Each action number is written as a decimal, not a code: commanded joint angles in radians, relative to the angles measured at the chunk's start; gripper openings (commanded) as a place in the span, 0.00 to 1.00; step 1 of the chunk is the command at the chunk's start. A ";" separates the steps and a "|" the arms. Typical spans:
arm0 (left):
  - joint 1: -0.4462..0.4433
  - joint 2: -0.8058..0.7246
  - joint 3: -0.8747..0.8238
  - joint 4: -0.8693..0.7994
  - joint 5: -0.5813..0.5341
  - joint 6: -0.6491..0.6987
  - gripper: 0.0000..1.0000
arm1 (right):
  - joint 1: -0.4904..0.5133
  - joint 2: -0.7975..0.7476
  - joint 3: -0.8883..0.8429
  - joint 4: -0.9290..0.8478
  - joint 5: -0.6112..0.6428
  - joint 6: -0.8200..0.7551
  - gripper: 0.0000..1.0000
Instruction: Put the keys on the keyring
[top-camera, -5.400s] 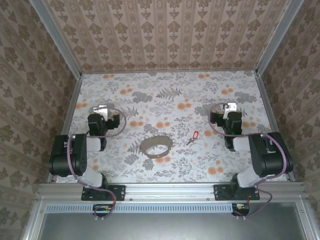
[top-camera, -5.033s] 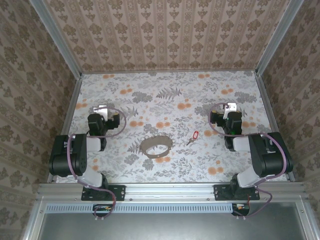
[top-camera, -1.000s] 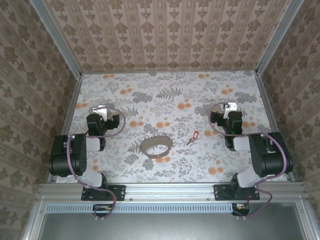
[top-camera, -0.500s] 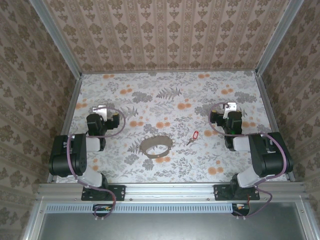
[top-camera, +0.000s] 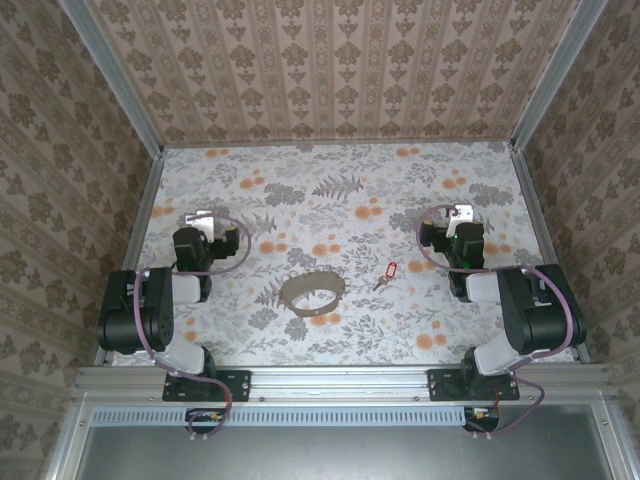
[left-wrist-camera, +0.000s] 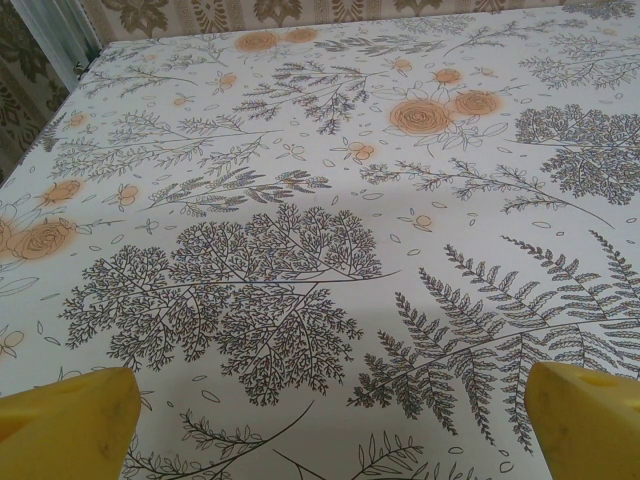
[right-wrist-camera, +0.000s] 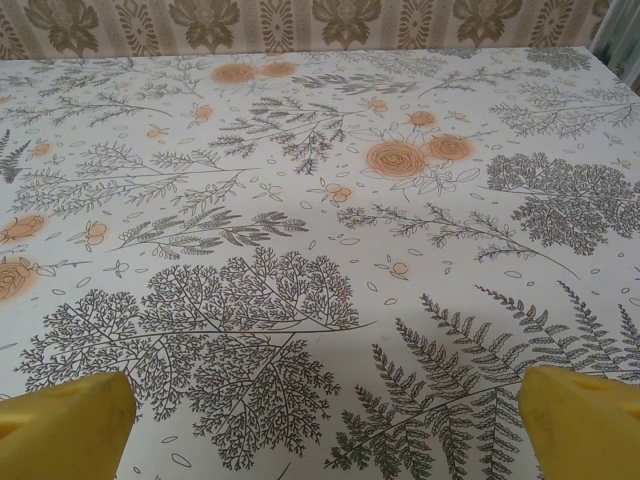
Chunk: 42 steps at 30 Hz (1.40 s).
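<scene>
The keyring (top-camera: 312, 293), a dull brown-grey hoop, lies on the flowered table near the front middle. To its right rests the small silvery key with its red-pink tag (top-camera: 388, 271). My left gripper (top-camera: 200, 220) sits folded at the left, well apart from the hoop. At the right, my right gripper (top-camera: 460, 216) is folded too, a short way right of the key. In the left wrist view the yellow fingertips (left-wrist-camera: 65, 420) stand wide apart over bare cloth, so the left gripper (left-wrist-camera: 330, 425) is open. The right gripper (right-wrist-camera: 325, 420) is open as well, yellow fingertips (right-wrist-camera: 580, 420) far apart, nothing between.
Patterned walls close the table (top-camera: 340, 190) on the left, back and right, with metal rails (top-camera: 140, 215) along the sides. An aluminium bar (top-camera: 340, 380) carrying both arm bases runs along the near edge. Purple cables loop beside each wrist.
</scene>
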 joint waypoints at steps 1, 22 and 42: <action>0.005 -0.007 0.021 0.003 0.013 0.006 1.00 | 0.006 -0.006 0.011 0.013 0.006 0.005 1.00; -0.001 -0.054 0.064 -0.111 0.021 0.016 1.00 | 0.013 -0.057 0.035 -0.067 0.065 0.018 1.00; -0.350 -0.391 0.481 -1.082 0.006 -0.368 1.00 | 0.399 -0.346 0.384 -1.098 -0.057 0.206 1.00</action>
